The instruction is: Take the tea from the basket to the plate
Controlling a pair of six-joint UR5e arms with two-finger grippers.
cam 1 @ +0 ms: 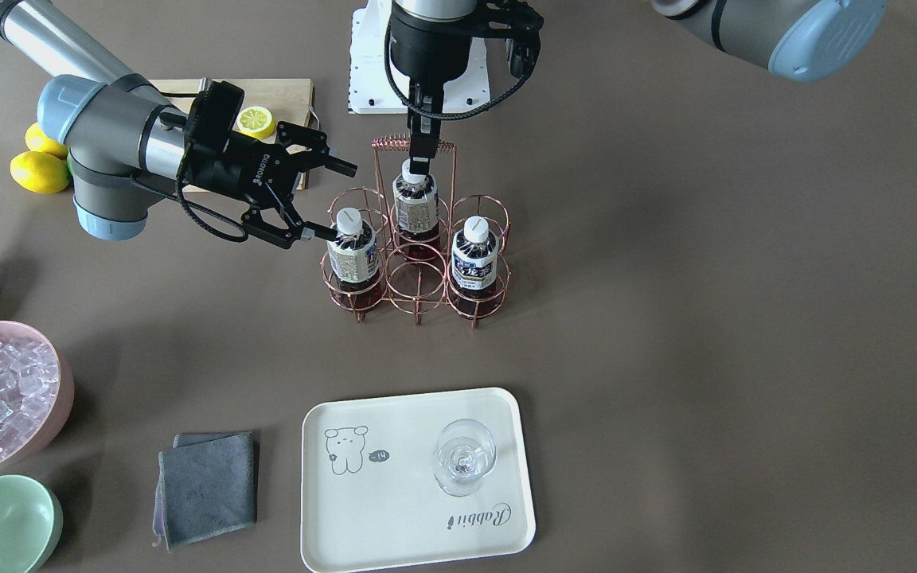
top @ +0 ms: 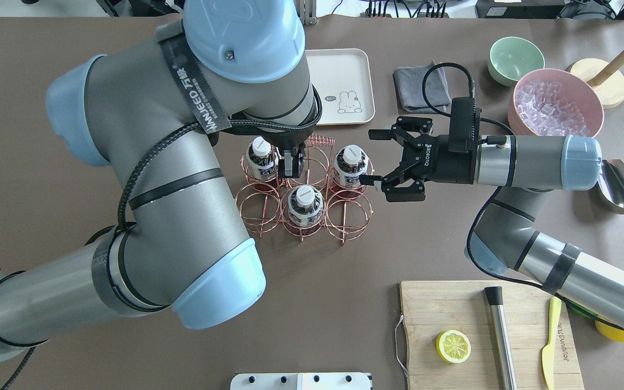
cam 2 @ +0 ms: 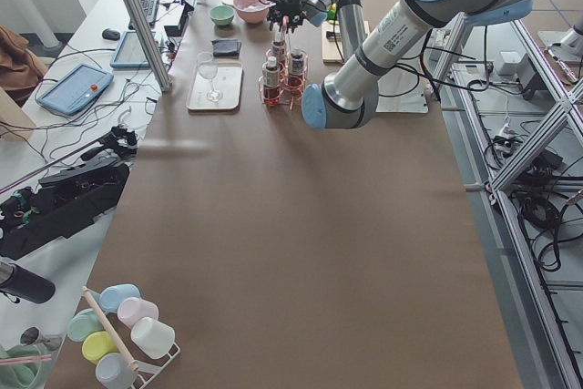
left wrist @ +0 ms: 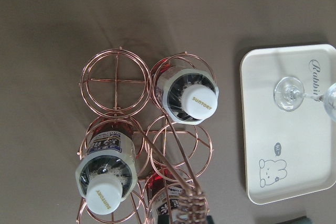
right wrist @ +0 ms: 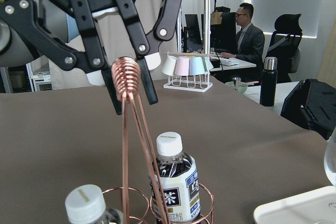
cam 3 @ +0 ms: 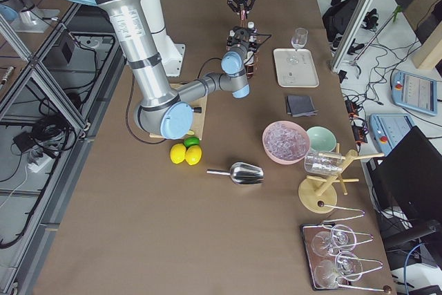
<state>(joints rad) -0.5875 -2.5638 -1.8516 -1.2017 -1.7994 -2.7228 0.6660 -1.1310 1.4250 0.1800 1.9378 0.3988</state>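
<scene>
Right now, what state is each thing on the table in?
Tea bottles: three, capped, upright in basket.
Basket: three cells empty.
Plate: holds only the glass.
Glass: upright, empty.
Right gripper: open, beside one tea cap.
Left gripper: straddling the basket handle, grip unclear.
Pink bowl: full of clear cubes.
Green bowl: empty.

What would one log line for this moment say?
right claw: open beside tea bottle | left claw: at basket handle, grip unclear | plate: holds glass, no tea yet

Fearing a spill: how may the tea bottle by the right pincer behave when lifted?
Smooth plastic, so the tea bottle may slip. Full of dark liquid, likely heavy for its size. The basket ring could snag it.
</scene>
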